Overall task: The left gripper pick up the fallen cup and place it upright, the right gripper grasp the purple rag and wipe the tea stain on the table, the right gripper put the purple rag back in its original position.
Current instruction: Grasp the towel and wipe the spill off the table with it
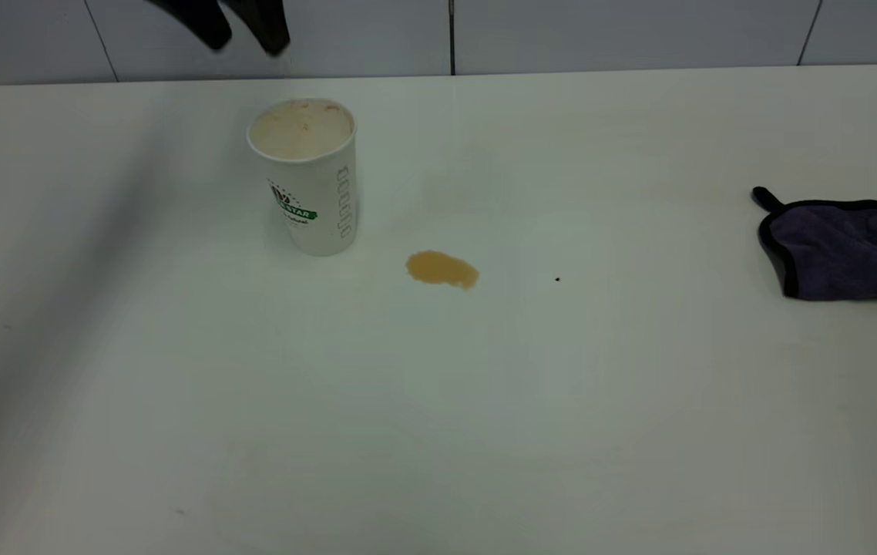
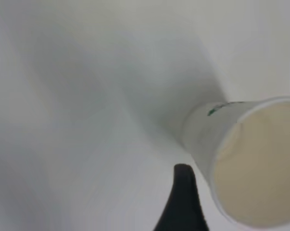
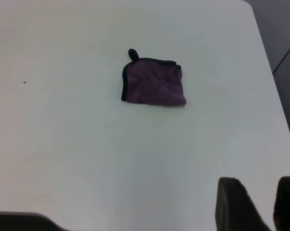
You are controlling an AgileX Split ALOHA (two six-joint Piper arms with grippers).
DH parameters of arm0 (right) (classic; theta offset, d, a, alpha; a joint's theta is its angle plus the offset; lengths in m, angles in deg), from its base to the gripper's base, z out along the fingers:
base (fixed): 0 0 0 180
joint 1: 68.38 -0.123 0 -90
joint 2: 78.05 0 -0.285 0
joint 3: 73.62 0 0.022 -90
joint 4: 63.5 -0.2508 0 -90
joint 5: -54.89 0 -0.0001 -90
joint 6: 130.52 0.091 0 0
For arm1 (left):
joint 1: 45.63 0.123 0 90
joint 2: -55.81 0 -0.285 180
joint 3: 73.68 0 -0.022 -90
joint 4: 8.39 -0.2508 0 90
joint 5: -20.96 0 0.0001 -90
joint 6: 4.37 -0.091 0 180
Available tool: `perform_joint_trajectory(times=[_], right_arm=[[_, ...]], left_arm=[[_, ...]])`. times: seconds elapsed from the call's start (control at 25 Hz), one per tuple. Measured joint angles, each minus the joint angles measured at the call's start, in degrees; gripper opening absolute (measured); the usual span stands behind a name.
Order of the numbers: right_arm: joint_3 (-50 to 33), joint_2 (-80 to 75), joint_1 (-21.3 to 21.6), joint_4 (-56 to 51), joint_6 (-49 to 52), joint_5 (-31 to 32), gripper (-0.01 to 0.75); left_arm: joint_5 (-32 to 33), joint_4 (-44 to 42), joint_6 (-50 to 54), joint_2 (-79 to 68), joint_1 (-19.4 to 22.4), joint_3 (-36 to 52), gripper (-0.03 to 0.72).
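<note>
Left gripper high above upright cup, jaws apart — right gripper raised, jaws narrowly parted.

Tall white paper cup: green-banded logo, a column of small printed boxes, tan-stained interior. Small oval puddle: amber-brown. Folded purple cloth rag: black edging and black loop. Smooth white worktop: tiny dark specks. Left tool: black.
</note>
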Motion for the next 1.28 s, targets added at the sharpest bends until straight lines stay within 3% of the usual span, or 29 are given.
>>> perform_joint_trajectory(times=[0.12,0.36,0.56,0.76,1.08,1.28], right_arm=[[0.00,0.00,0.00,0.00,0.00,0.00,0.239],[0.00,0.00,0.00,0.00,0.00,0.00,0.239],[0.00,0.00,0.00,0.00,0.06,0.00,0.239],[0.00,0.00,0.00,0.00,0.06,0.00,0.239],[0.00,0.00,0.00,0.00,0.00,0.00,0.239],[0.00,0.00,0.00,0.00,0.00,0.00,0.239]], left_arm=[[7.90,-0.12,0.45,4.96,0.00,-3.54,0.609],[7.90,-1.69,1.05,15.28,0.25,-5.21,0.500],[7.90,-8.54,9.40,23.46,0.25,-3.12,0.431],[7.90,-15.23,14.04,37.56,0.37,12.82,0.388],[7.90,-15.62,14.96,57.58,0.36,35.43,0.378],[7.90,-15.62,16.73,68.99,0.36,54.11,0.378]])
